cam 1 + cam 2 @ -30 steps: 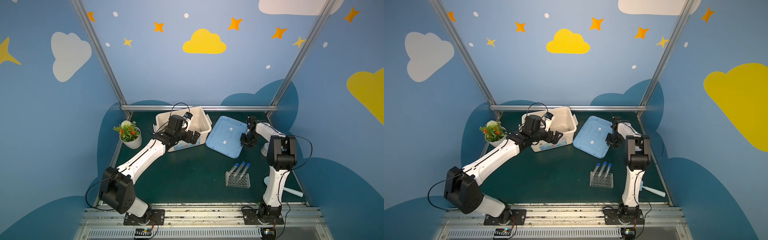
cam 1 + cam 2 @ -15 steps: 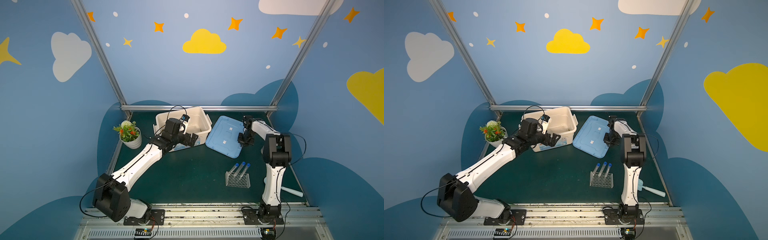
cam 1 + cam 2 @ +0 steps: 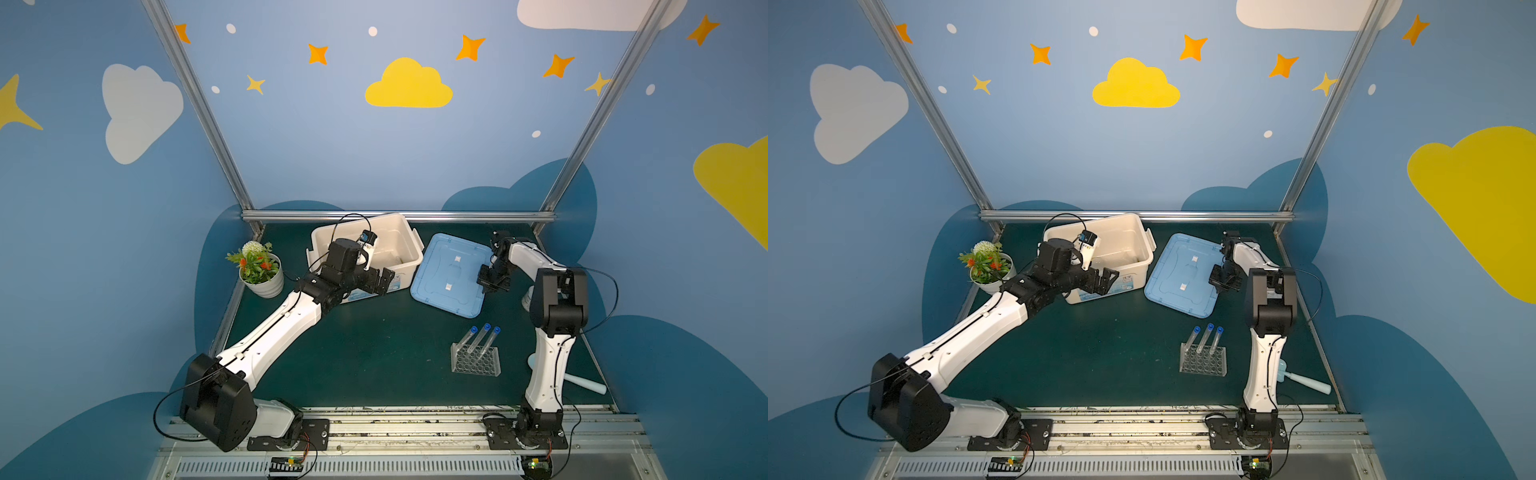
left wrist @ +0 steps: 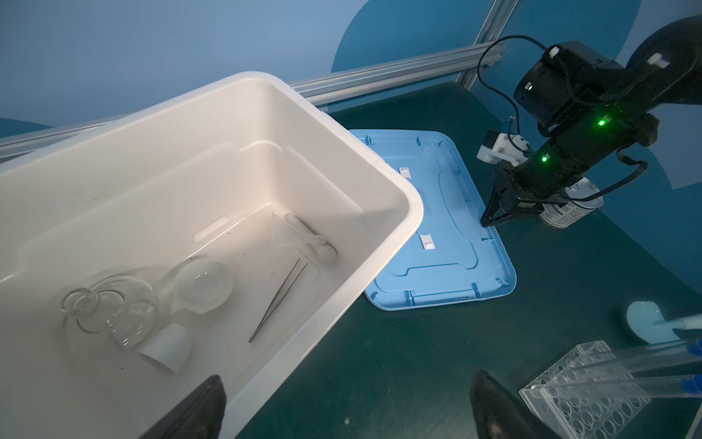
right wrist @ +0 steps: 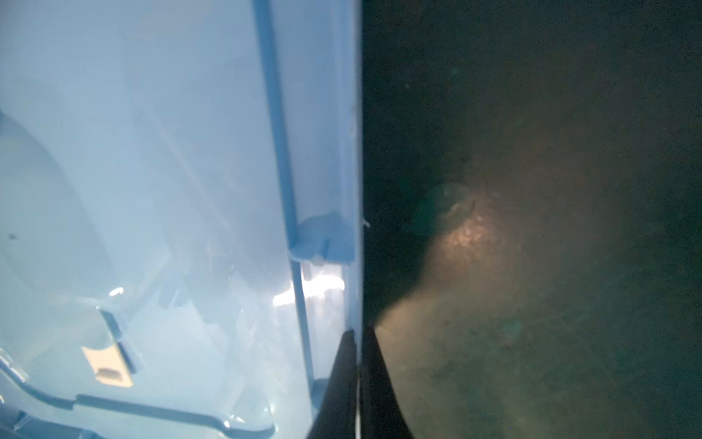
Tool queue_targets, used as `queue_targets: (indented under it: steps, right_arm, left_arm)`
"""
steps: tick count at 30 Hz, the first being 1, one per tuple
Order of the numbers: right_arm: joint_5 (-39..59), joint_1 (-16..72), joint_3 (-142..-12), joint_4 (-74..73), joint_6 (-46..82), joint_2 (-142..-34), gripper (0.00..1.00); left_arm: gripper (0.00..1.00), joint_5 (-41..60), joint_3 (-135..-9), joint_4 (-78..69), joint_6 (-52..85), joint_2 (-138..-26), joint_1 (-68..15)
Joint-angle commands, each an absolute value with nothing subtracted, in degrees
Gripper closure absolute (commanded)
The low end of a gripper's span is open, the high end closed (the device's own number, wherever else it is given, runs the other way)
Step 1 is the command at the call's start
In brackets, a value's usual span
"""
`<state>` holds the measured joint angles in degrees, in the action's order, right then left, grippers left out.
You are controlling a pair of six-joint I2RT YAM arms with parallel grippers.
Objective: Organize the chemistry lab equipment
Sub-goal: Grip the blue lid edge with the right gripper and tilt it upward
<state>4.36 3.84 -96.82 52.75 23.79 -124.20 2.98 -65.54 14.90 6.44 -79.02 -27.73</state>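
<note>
A blue booth painted with clouds and stars closes in a dark green tabletop [image 3: 374, 353]. On it an open white storage bin [image 3: 395, 243] stands at the back, and a blue lid [image 3: 440, 286] lies flat just to the bin's right. The right end effector [image 5: 358, 334] points down at the lid's outer long edge, its fingers pressed together with that thin rim pinched between them. The lid's long axis runs from the back towards the front, slightly slanted, so the bin lies straight across the lid from this grip, to its left. The left end effector [image 3: 384, 282] hangs at the bin's front wall, spread wide and holding nothing. Inside the bin lie a round glass flask [image 4: 110, 315], a white bowl [image 4: 203, 285], a white cup [image 4: 167, 347], metal tweezers [image 4: 279, 300] and a pestle [image 4: 311, 239]. Three blue-capped test tubes [image 3: 482, 338] lean in a clear rack [image 3: 476, 361] well in front of the lid. The rack is not yet in the bin and looks nearer the right arm.
</note>
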Motion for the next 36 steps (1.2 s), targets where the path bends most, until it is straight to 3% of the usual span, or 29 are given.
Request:
queue_targets:
  steps: [1, 22, 36]
  right_arm:
    - [6.04, 3.43, -97.20, 52.23, 24.70, -119.22, 1.00]
    - [9.00, -2.25, -98.00, 56.34, 22.95, -101.40, 1.00]
    - [13.49, -4.59, -97.18, 54.64, 21.25, -90.20, 1.00]
  left_arm:
    - [0.00, 2.65, -64.75, 14.71, 7.18, -77.30, -27.80]
    - [0.00, 11.24, -70.05, 11.79, 10.97, -83.30, -29.42]
    - [0.00, 20.70, -83.09, 11.06, 14.04, -94.67, -29.89]
